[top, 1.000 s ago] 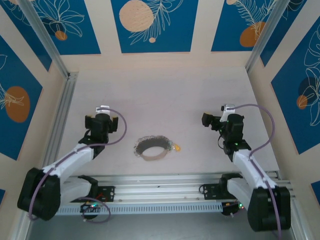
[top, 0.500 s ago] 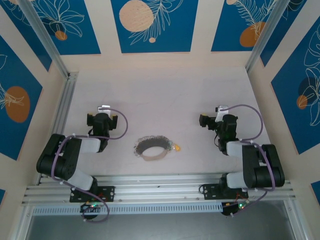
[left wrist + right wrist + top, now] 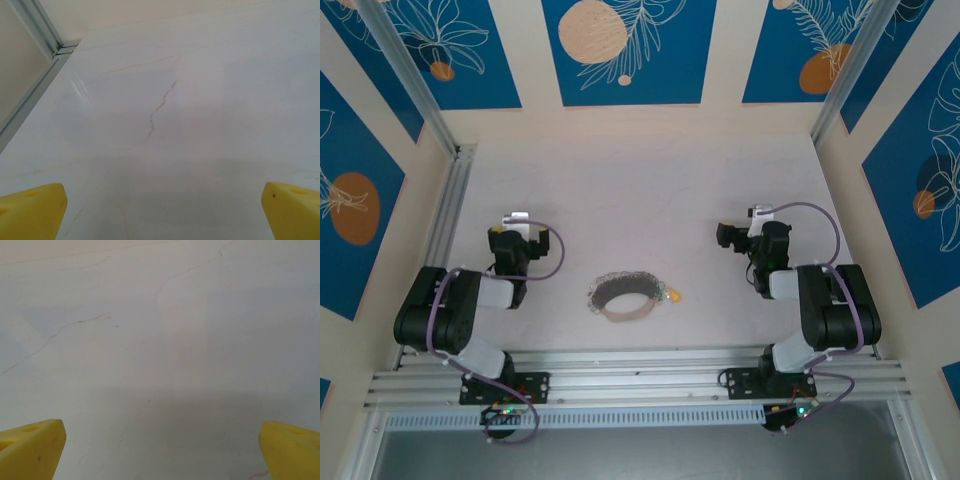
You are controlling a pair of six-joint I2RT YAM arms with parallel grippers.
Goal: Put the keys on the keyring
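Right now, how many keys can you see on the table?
1. One tiny gold key lies on the table, just right of the keyring. More could be hidden under the loop.

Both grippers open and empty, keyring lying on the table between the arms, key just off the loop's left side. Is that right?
Not quite. The top external view shows the key just off the right side of the keyring, not the left. The rest stands: left gripper and right gripper open and empty, keyring on the table between the arms.
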